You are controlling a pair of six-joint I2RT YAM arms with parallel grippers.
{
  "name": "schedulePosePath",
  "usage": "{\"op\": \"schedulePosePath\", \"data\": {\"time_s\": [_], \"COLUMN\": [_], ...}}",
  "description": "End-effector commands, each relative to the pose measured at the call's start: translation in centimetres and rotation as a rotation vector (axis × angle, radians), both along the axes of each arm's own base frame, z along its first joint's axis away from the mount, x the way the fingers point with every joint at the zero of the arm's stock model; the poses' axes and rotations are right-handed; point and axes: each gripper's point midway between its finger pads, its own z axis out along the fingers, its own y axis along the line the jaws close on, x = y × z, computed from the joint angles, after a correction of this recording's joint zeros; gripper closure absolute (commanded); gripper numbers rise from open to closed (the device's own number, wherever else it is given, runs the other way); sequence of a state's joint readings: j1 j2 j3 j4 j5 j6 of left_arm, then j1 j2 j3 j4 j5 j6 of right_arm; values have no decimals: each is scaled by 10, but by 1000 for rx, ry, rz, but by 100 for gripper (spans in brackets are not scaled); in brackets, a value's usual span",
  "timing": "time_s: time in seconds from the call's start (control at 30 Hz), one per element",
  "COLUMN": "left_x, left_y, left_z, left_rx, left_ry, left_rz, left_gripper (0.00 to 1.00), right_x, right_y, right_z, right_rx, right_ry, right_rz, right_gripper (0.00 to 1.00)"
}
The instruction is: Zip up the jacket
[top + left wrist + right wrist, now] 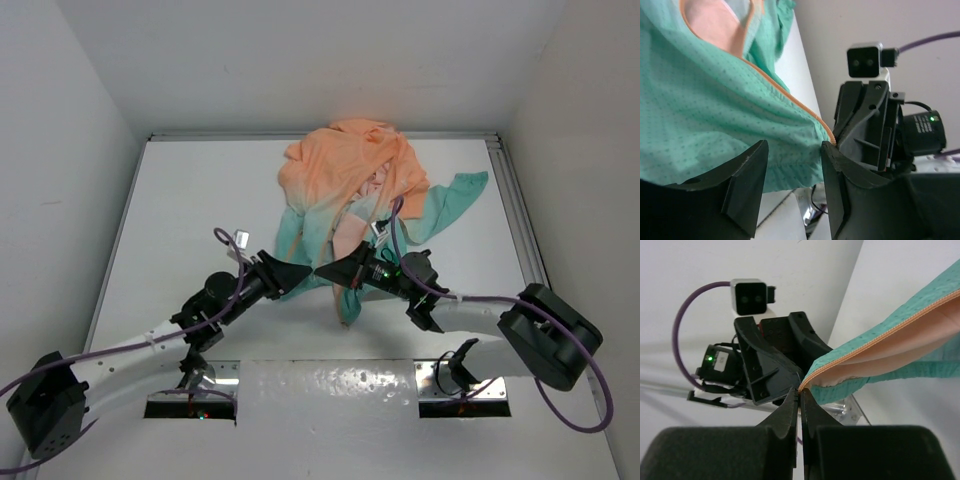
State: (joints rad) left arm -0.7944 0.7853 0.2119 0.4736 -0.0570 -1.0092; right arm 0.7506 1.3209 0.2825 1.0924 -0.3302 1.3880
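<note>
From above, your jacket [350,165] lies heaped at the far middle of the tabletop [190,200], its teal hem reaching near to where both arms meet. The left wrist view shows your left gripper [792,150] standing apart, with the hem just beyond it. The right wrist view shows your right gripper [800,392] clamped on the hem's zipper corner.

The jacket [350,170] lies crumpled in a heap at the far middle of the table [180,220]. It is peach-orange on top, fading to teal-green below, with a teal part spread out to the right. It is unzipped, with pale pink lining showing in the open front, and a teal bottom corner edged with orange zipper tape [890,335] is drawn toward the near side, raised off the surface.
</note>
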Motion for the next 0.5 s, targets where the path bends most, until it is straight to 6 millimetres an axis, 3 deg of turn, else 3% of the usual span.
{"op": "schedulePosePath", "data": {"time_s": [0.0, 0.13, 0.47], "left_x": [-5, -7, -9], "left_y": [-6, -12, -16], "left_z": [21, 23, 32], "left_rx": [-113, -126, -185], "left_ry": [-32, -37, -46], "left_rz": [-42, -73, -97], "left_gripper": [55, 55, 56], "right_x": [-10, -13, -10], "right_y": [-1, 1, 1], "right_z": [40, 49, 34], "right_rx": [145, 173, 143], "right_ry": [-90, -100, -63], "right_rz": [50, 70, 59], "right_gripper": [100, 100, 100]}}
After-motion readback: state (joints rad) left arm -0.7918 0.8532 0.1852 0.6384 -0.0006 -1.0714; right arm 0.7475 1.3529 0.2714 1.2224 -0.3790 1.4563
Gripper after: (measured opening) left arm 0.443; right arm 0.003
